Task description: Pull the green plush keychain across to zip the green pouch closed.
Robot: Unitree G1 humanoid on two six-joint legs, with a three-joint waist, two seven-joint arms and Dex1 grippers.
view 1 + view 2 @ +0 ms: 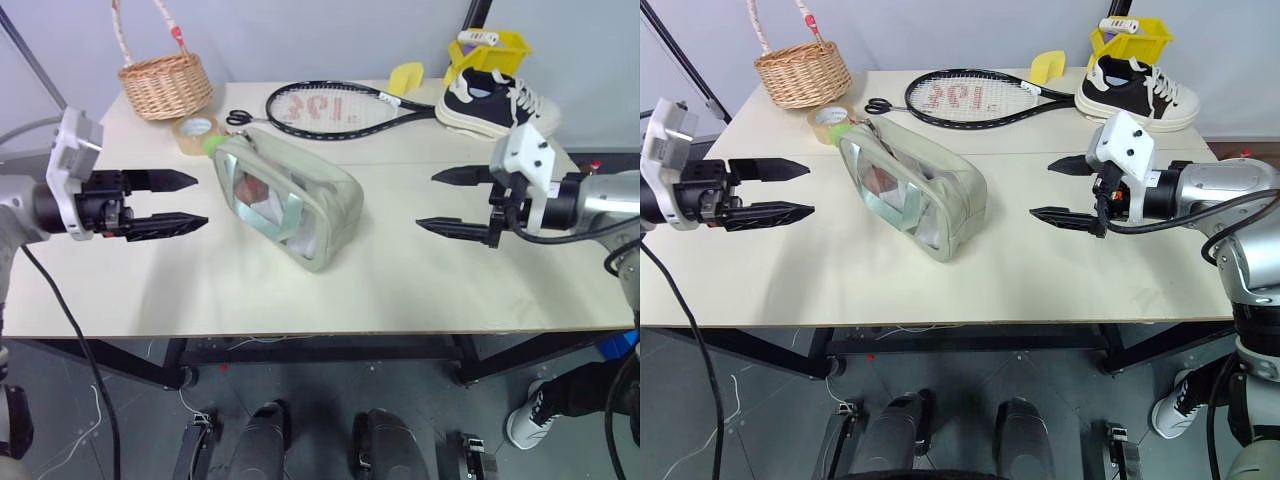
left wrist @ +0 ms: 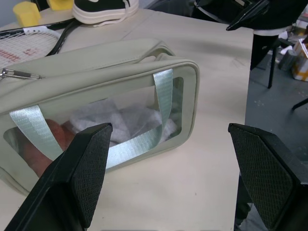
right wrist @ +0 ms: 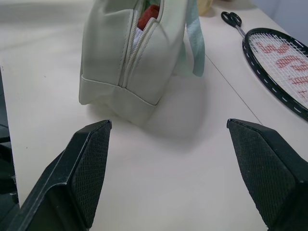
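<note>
Your left gripper and right gripper both hang above the table with fingers spread wide and nothing in them, one on each side of the green pouch. The pouch lies at the table's centre, its long axis running from ten o'clock to four o'clock, clear window and mint strap facing your left side. The green plush keychain peeks out at the pouch's ten o'clock end, just beside the tape roll. In the right wrist view the zipper looks closed at the near end and gaping further up, red contents showing. Judging from that, bring your left gripper to the plush, pinch it firmly, and pull toward four o'clock along the zipper line. Brace the pouch's near end with your right gripper so the bag doesn't slide. Keep clear of the scissors and tennis racket at twelve o'clock.
</note>
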